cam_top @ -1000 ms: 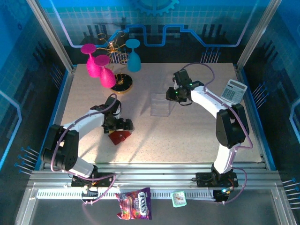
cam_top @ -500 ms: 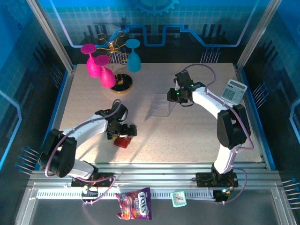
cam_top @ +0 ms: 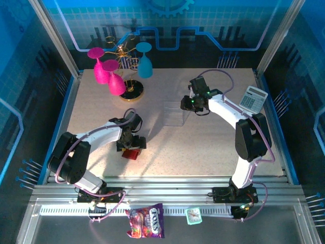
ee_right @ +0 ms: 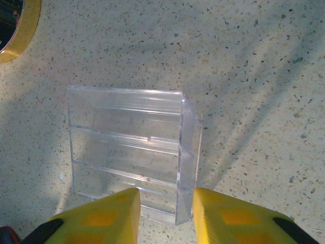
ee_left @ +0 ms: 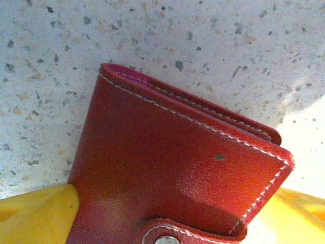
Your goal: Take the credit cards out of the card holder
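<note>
The red card holder [cam_top: 131,154] sits low over the table's front left part, folded shut. In the left wrist view the card holder [ee_left: 172,152] shows white stitching and its snap tab at the bottom edge. My left gripper [cam_top: 134,145] is shut on it, a yellow finger [ee_left: 35,213] at each side. The credit cards are hidden inside. My right gripper [cam_top: 187,105] is open at the clear plastic box [cam_top: 173,113]. Its fingers [ee_right: 101,218] straddle the right end wall of the box [ee_right: 127,152].
A grey-white calculator [cam_top: 253,98] lies at the right edge. Pink glasses [cam_top: 109,71], a blue glass [cam_top: 145,63] and a gold-rimmed stand [cam_top: 133,90] crowd the back left. A candy bag [cam_top: 145,220] and a small clock [cam_top: 193,215] lie on the front rail.
My left gripper has swung toward the front and closed over the card holder, which shifted slightly nearer and now looks smaller. The right arm has hardly moved at the clear box.
</note>
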